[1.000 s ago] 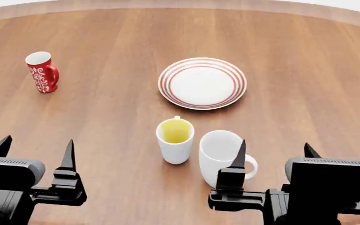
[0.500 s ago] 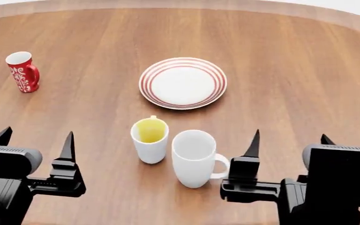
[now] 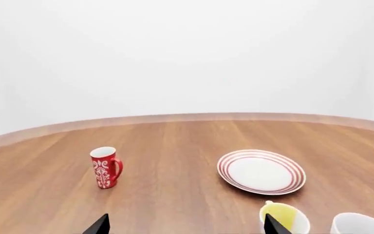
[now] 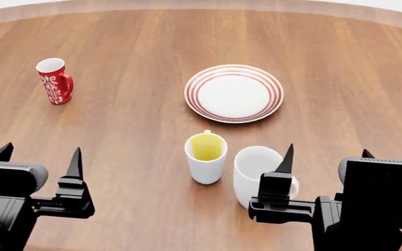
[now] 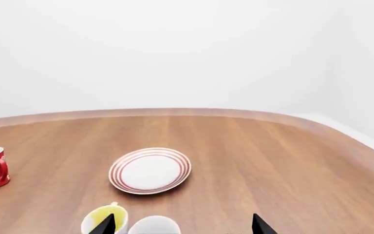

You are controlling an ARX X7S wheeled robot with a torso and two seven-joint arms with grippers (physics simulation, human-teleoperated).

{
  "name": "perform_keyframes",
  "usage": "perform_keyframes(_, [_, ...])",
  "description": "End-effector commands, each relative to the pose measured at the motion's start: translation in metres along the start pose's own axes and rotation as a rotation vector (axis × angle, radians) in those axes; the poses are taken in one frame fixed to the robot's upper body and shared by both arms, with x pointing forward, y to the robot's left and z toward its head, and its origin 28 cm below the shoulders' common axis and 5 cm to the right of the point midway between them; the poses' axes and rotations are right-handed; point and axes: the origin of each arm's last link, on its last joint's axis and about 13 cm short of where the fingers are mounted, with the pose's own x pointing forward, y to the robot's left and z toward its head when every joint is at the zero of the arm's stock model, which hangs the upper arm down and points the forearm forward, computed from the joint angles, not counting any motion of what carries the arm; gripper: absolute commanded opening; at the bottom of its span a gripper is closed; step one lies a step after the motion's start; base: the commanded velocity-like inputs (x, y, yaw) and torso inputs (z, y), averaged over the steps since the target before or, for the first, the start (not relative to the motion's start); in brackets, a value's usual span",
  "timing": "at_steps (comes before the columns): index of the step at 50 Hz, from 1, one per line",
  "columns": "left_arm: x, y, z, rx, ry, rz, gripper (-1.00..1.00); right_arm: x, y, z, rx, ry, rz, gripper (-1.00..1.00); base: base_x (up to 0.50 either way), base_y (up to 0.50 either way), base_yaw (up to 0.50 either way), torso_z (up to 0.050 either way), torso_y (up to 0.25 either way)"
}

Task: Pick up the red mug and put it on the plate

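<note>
There were three mugs on the table (image 4: 341,63): one red mug (image 4: 54,80) with a white pattern, one white mug with a yellow inside (image 4: 206,157), and one plain white mug (image 4: 255,175). There was one plate (image 4: 234,93), round and white with red rings near its rim. That made four pieces of crockery in all, every one of them standing on the single wooden table. Two tools were in view, the left tool (image 4: 39,157) and the right tool (image 4: 325,152), each with two pointed dark fingers, so four fingers altogether. The wrist views showed the same mugs and the same one plate.
</note>
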Motion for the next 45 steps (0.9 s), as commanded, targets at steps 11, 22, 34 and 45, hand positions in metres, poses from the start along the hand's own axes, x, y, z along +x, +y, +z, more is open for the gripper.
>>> perform_keyframes(11, [0.002, -0.001, -0.001, 0.001, 0.005, -0.003, 1.0, 0.002, -0.003, 0.003, 0.003, 0.008, -0.005, 1.0, 0.24, 0.0, 0.0, 0.0, 0.0])
perform_keyframes(22, [0.004, 0.001, -0.004, -0.001, 0.012, 0.002, 1.0, 0.01, -0.031, 0.014, 0.017, 0.004, -0.227, 1.0, 0.5, 0.0, 0.0, 0.0, 0.0])
perform_keyframes(34, [0.01, 0.003, -0.01, -0.004, 0.029, 0.012, 1.0, 0.011, -0.054, 0.005, 0.071, 0.044, -0.299, 1.0, 0.5, 0.0, 0.0, 0.0, 0.0])
perform_keyframes(45, [0.009, 0.003, -0.01, -0.004, 0.027, 0.013, 1.0, 0.012, -0.054, 0.002, 0.072, 0.051, -0.298, 1.0, 0.5, 0.0, 0.0, 0.0, 0.001])
